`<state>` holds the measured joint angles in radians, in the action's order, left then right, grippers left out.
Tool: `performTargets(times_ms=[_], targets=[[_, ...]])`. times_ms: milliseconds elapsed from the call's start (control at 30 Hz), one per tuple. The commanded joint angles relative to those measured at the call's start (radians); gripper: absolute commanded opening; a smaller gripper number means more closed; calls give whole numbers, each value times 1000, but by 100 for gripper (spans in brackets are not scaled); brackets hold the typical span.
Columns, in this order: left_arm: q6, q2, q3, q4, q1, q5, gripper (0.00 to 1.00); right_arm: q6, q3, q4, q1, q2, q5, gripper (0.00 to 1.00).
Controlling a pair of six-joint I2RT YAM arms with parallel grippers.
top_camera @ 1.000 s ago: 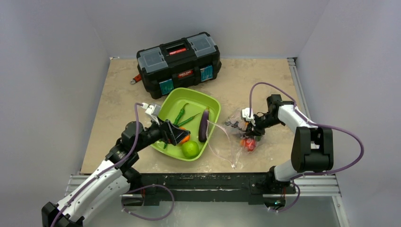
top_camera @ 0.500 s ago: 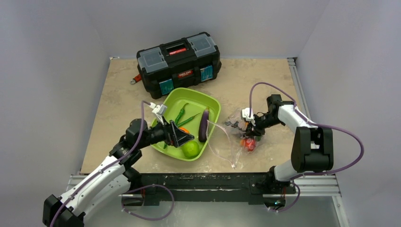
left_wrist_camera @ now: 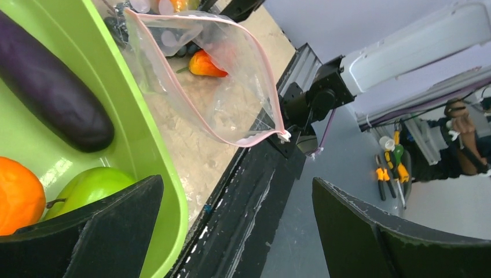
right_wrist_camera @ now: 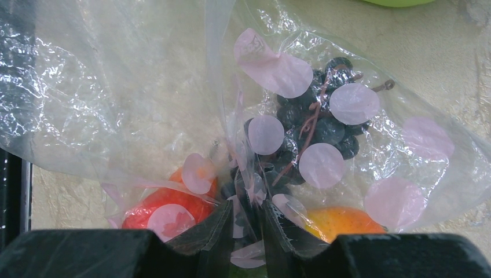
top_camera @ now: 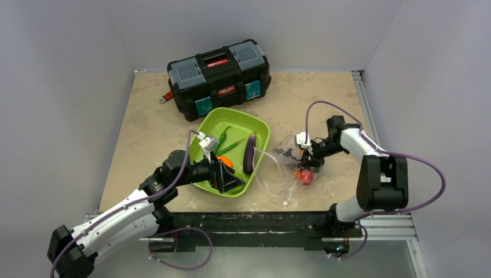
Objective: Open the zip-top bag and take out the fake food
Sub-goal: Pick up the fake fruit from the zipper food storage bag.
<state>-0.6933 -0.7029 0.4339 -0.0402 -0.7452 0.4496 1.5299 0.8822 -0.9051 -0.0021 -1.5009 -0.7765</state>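
Left gripper [top_camera: 230, 179] spread wide, right gripper [right_wrist_camera: 250, 217] pinching plastic.
I see the left over the lime-green tray's [top_camera: 234, 117] near corner; right of it the zip-top bag [top_camera: 277, 169] lies on the table [top_camera: 145, 127], mouth agape, its film apparently clamped.

Behind the left fingers [left_wrist_camera: 87, 231], part of apple [left_wrist_camera: 92, 184] and orange [left_wrist_camera: 17, 194]; eggplant [left_wrist_camera: 52, 101] tip beyond the view's edge.
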Motion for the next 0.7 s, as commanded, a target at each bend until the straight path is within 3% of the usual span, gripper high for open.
performTargets(times_ms=[0,467,667], targets=[[99,4,25,-53,-36,-26,100,13,33,-18,-6,-9,-4,26],[125,2,-23,-171,-51,25,99,14,32,-20,-6,-10,-3,27],[175,-17,-3,-167,-109,9,99,14,34,-21,-6,-12,-3,28]])
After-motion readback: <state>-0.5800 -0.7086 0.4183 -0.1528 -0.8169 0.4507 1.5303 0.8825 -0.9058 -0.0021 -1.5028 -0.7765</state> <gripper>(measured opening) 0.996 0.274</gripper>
